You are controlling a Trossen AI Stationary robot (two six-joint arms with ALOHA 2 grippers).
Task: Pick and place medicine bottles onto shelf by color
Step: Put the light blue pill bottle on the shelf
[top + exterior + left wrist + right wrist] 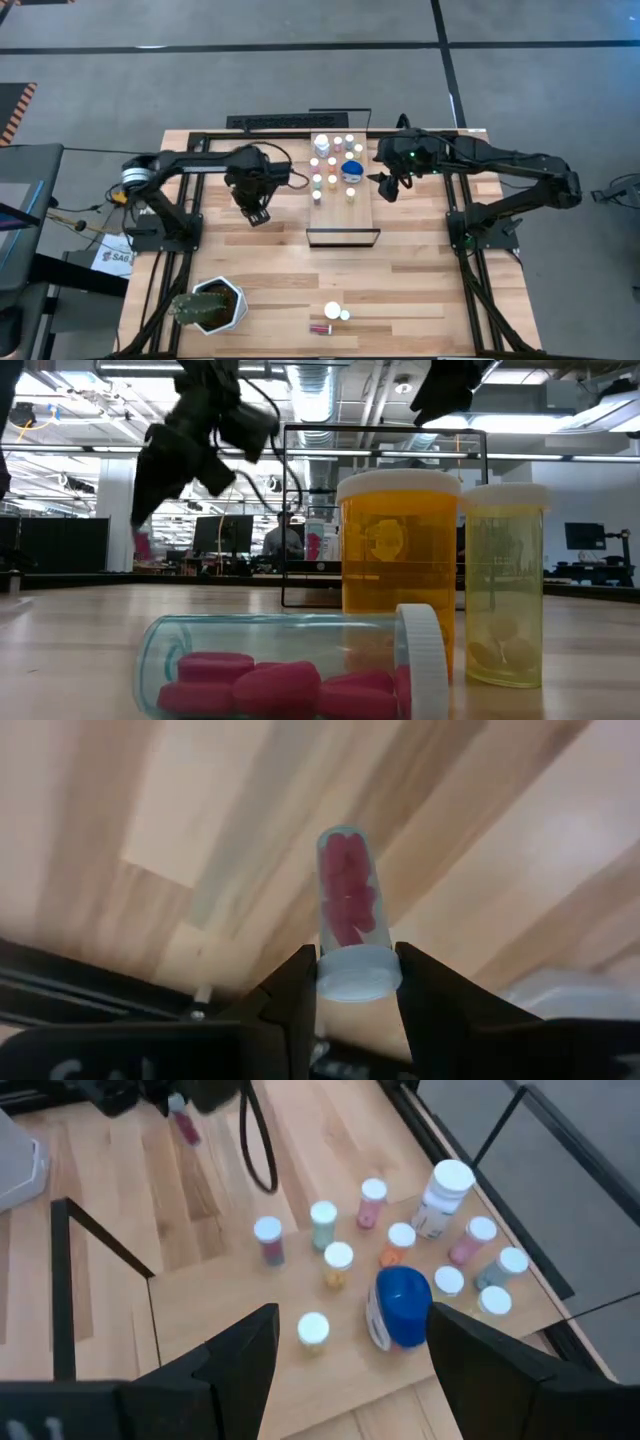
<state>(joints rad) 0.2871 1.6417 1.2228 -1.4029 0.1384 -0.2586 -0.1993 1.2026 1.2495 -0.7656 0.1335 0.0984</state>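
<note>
Left gripper (355,1005) is clamping a pink vial (348,910) by its cap, raised beside the shelf (343,215).
Right gripper (350,1355) is hovering spread over bottles (400,1308); low view is showing three bottles (400,550) on the table.

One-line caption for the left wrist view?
Left gripper shut on the white cap of a clear vial of pink pills, held above the wooden tabletop.

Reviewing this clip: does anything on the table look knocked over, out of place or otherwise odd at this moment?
One oddity: a clear vial of pink pills lies on its side near the table's front edge, beside two upright bottles, an orange bottle and a yellow one. All three sit far from the shelf. The left gripper holds another pink vial.
</note>
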